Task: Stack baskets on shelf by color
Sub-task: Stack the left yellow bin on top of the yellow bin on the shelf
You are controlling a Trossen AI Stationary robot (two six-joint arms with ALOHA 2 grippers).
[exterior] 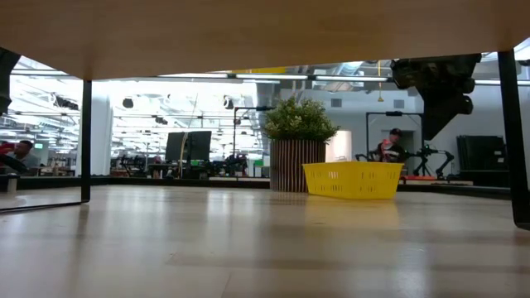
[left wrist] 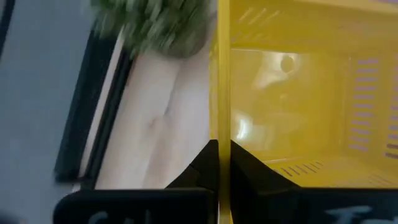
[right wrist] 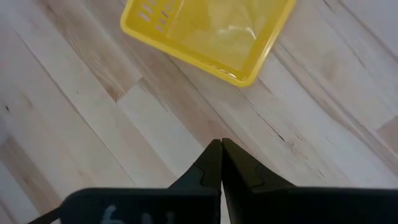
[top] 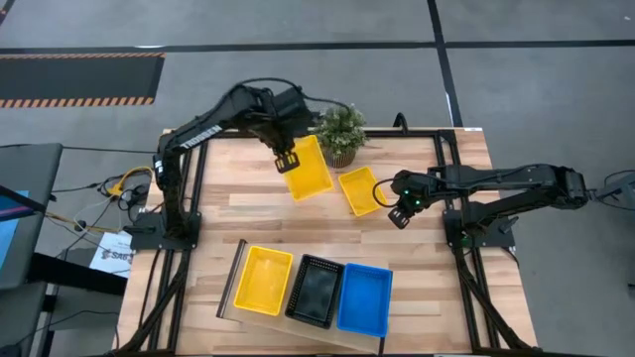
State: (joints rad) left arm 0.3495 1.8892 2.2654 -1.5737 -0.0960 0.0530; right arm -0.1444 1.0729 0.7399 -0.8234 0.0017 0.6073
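Baskets counted: five in all, three yellow, one black, one blue.
On the shelf (top: pixel 236 297): yellow basket (top: pixel 262 281), black basket (top: pixel 316 291) and blue basket (top: pixel 363 297), side by side in a row.
Held basket (top: pixel 308 169): yellow, near the plant (top: pixel 340 133); its rim runs between the left gripper (top: pixel 286 162) fingers (left wrist: pixel 245 174), which are pinched tight on the wall.
Loose basket (top: pixel 359 190): yellow, flat on the table (top: pixel 437 297), just beside the right gripper (top: pixel 399 215) but apart from it.
Right fingers (right wrist: pixel 239 171): closed together, holding nothing, above bare wood.
Arms: the left reaches across from the left edge toward the plant; the right stretches in low from the right edge.
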